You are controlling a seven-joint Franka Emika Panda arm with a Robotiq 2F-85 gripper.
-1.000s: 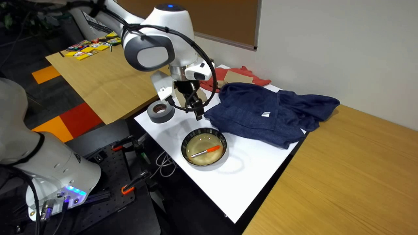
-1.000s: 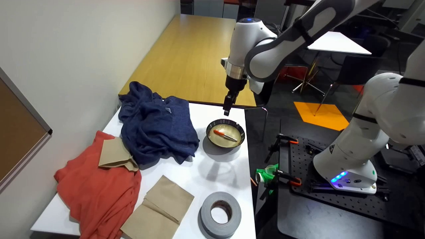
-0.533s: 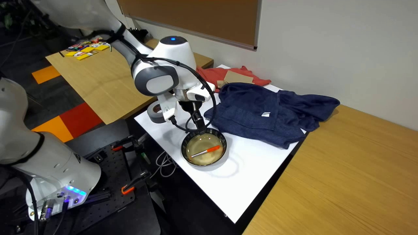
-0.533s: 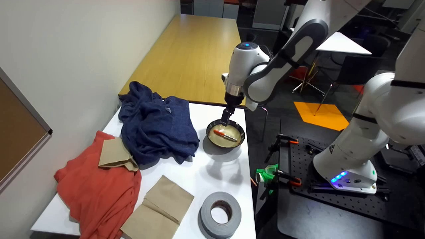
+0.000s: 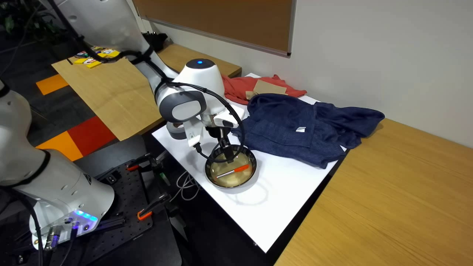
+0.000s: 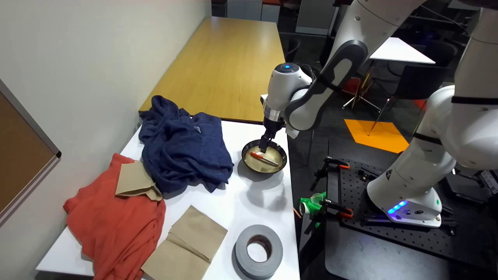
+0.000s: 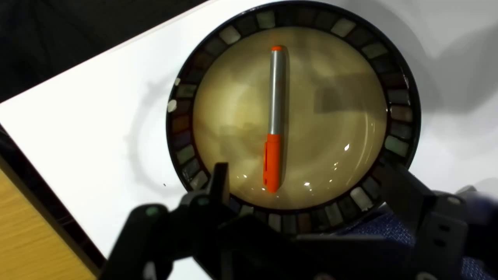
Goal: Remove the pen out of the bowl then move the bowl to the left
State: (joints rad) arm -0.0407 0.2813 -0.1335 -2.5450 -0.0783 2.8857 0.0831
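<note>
The bowl [image 5: 236,180] is round, with a dark tiled rim and a tan inside. It stands on the white table and also shows in an exterior view [image 6: 255,166] and in the wrist view [image 7: 334,132]. The pen [image 7: 274,112], with an orange cap and silver barrel, lies flat inside the bowl, in both exterior views [image 5: 233,171] [image 6: 264,159]. My gripper [image 7: 309,173] is open and empty. Its fingers are spread wide, one on each side of the pen's cap end. In both exterior views the fingertips [image 5: 230,159] [image 6: 263,150] are over the bowl, well above the pen.
A dark blue cloth [image 6: 183,151] lies beside the bowl. A grey tape roll [image 6: 258,268], brown paper pieces [image 6: 186,249] and a red cloth [image 6: 116,217] lie on the same white table. The table's long edge [image 6: 291,194] runs close to the bowl, on the robot's side.
My gripper has come down from higher above the bowl to over its inside, nearer the pen. The bowl and the pen have not moved.
</note>
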